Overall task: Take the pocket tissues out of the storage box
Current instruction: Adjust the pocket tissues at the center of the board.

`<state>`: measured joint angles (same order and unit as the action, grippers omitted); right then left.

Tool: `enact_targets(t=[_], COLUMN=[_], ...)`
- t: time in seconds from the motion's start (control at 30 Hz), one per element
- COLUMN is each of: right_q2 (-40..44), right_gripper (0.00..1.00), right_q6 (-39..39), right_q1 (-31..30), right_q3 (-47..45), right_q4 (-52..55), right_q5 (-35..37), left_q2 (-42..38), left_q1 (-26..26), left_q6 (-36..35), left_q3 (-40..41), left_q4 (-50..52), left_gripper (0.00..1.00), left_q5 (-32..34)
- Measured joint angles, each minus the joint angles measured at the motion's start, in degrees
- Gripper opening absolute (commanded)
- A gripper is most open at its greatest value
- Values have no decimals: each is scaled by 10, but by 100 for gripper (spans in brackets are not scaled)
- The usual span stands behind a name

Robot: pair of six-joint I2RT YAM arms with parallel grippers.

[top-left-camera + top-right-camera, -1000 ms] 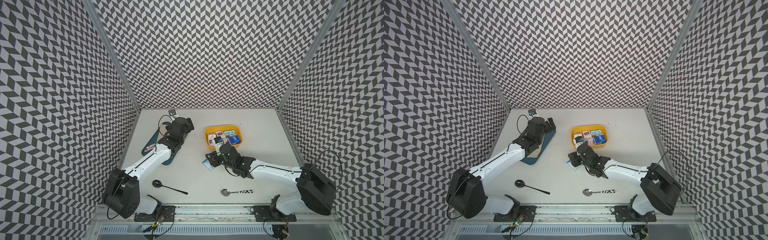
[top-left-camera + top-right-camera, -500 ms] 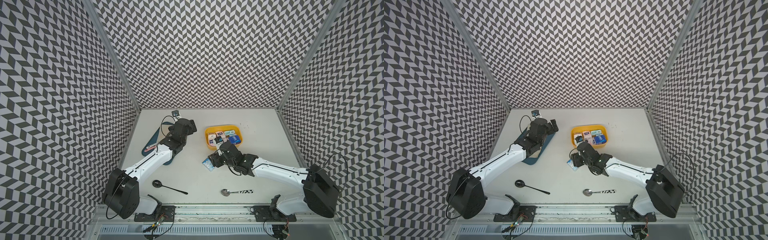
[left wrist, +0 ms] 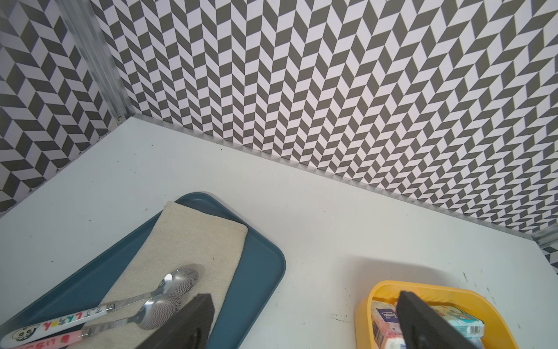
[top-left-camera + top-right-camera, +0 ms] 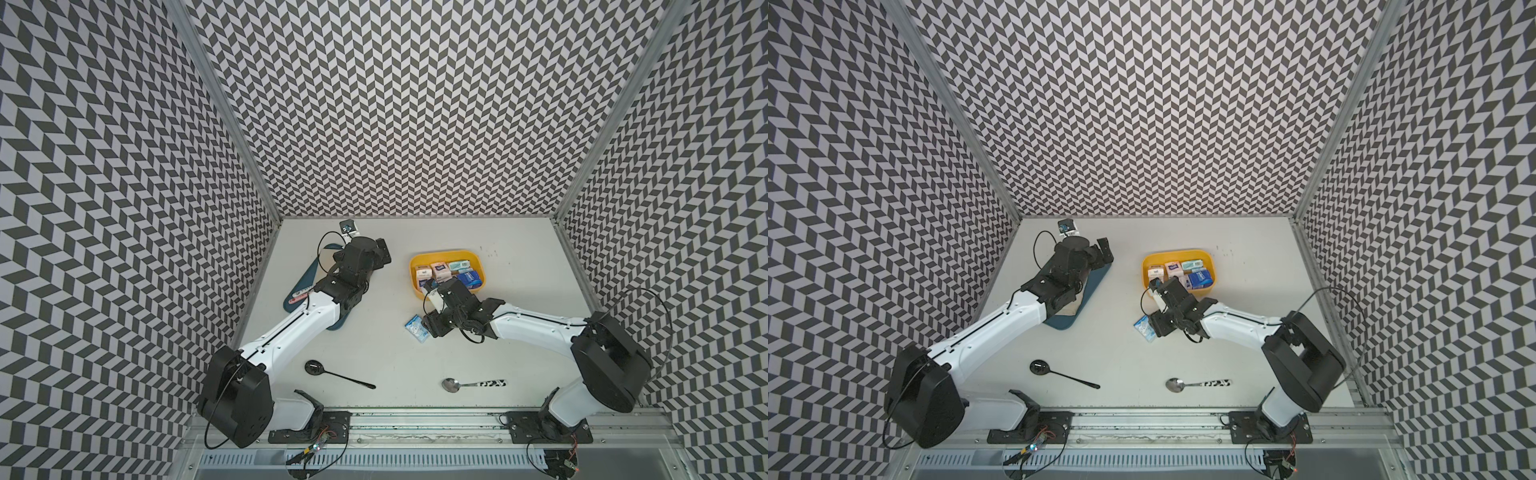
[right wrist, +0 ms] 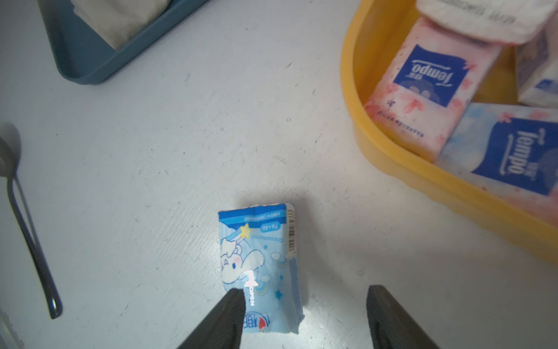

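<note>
Several pocket tissues (image 4: pixel 439 270), count unclear, occupy the storage box (image 4: pixel 444 253); left claw (image 3: pixel 303 296), right claw (image 5: pixel 303 290) spread.

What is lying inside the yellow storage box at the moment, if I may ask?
The storage box holds pocket tissues: white-pink packs, a teal pack, a dark blue pack. The right arm covers its near corner, so that part is hidden.

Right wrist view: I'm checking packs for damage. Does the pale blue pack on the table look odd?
The pale blue pack lies flat on the table outside the yellow storage box; its wrapper looks creased and dented, ragged at one corner.
</note>
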<state>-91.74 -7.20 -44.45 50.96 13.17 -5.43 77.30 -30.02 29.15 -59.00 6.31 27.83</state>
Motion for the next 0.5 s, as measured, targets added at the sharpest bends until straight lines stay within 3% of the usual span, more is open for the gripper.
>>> enact_targets(t=[0.2, 0.5], right_q2=[-33, -40], right_gripper=[58, 38], right_q6=[31, 36], right_q1=[0, -5], right_q3=[3, -9], right_q4=[-1, -39], right_q5=[-22, -55], left_q2=[-1, -1], left_q1=[0, 0], left_q6=[-3, -8], left_q3=[0, 0], left_q4=[5, 11], left_gripper=[99, 99], left_q5=[0, 0])
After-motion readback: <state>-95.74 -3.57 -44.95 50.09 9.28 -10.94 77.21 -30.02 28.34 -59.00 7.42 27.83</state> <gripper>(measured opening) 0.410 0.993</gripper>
